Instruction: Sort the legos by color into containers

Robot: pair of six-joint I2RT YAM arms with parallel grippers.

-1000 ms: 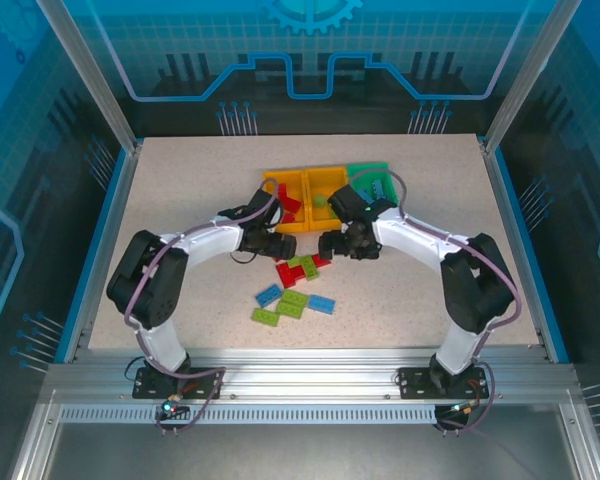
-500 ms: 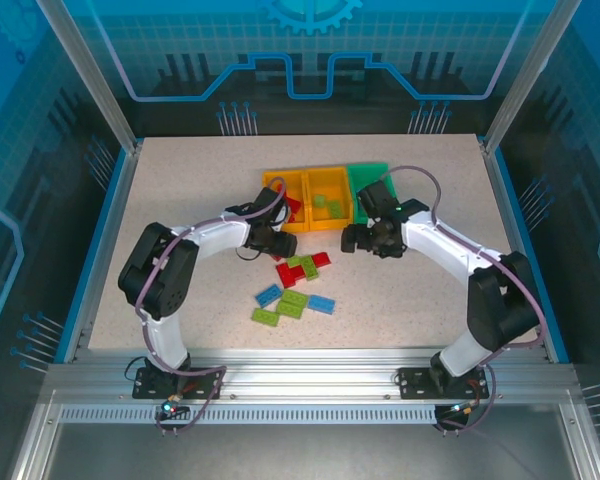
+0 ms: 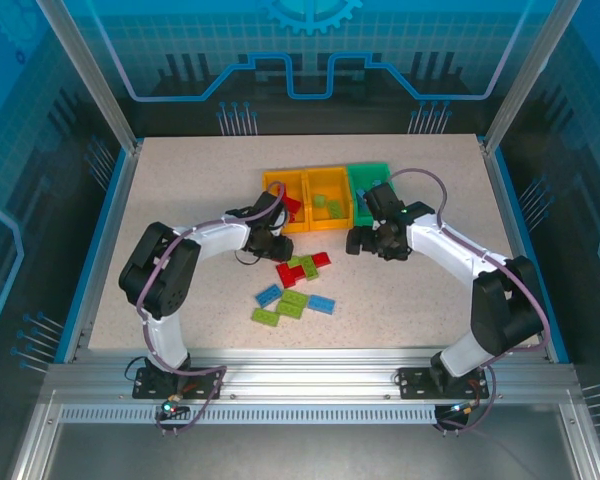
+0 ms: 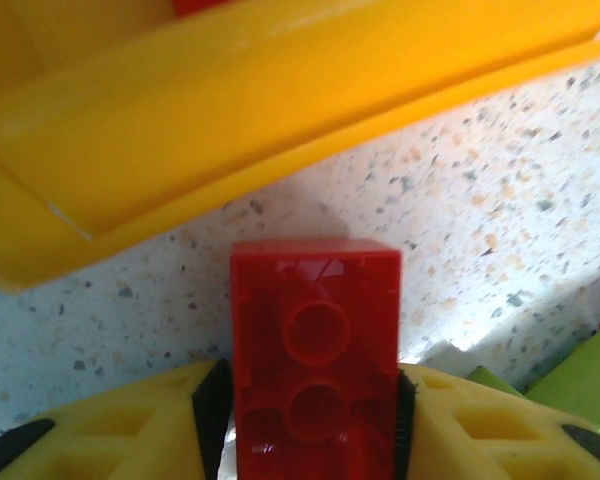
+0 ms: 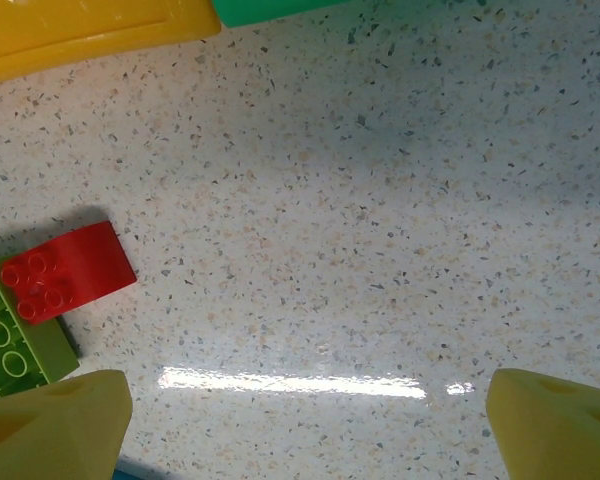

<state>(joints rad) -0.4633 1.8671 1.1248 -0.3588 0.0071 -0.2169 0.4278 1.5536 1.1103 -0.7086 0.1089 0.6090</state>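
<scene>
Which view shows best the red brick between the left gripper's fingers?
Left wrist view: the red brick sits large between yellow fingers. In the top view the left gripper covers it; the right wrist view faces other bricks.

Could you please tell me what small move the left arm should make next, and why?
Probably lift the left claw slightly and carry its red brick over the wall of the orange-yellow bin just ahead: both pads flank the brick, and that bin holds red pieces.
</scene>
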